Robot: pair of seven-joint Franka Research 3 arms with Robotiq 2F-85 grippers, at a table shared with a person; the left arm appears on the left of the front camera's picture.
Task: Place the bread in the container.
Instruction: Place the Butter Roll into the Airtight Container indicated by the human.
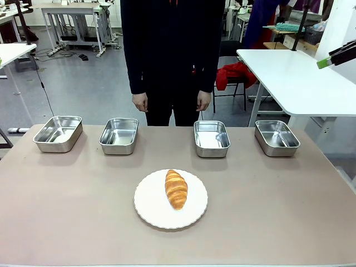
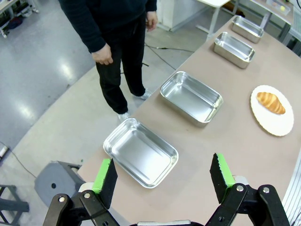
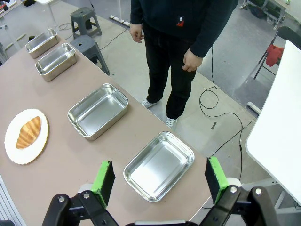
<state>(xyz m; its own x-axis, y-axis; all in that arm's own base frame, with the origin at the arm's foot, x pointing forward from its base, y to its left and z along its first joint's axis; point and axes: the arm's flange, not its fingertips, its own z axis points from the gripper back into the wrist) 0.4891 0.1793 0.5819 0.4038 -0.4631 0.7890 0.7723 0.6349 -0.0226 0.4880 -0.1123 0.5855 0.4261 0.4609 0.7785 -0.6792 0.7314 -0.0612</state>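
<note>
- Left gripper (image 2: pixel 162 164): jaws spread wide, nothing between the green pads. It hangs high over the table's end, with the left-end container (image 2: pixel 141 153) just below and ahead of its fingers.
- Right gripper (image 3: pixel 159 165): equally wide and empty, hanging high above the right-end container (image 3: pixel 160 167).
- Bread (image 1: pixel 176 189): lies on the white plate (image 1: pixel 147 214), well apart from both grippers. It is far below them, to the left gripper's right and the right gripper's left.
- Left-middle container (image 1: pixel 119 135) and right-middle container (image 1: pixel 211 138): each stands between an end container and the bread, so either is the shorter carry.
- Risk, wrong target: the four containers look alike and nothing visible marks the intended one.
- Risk, poor grip: the crust is probably flaky and soft. A hard squeeze would likely dent it, while a light one could let it slip out during the carry.
- Risk, plate contact: fingers descending too deep would strike the plate. A closing jaw that catches the rim could drag or tip the plate.
- Risk, bad span: closing along the bread's length rather than across its width may push it aside instead of seizing it.
- Risk, arm conflict: the bread lies midway between the grippers, so both reaching inward would meet over the plate.
- Risk, bystander: the person's hand (image 1: pixel 140 102) hangs just beyond the far edge, close behind the middle containers.
</note>
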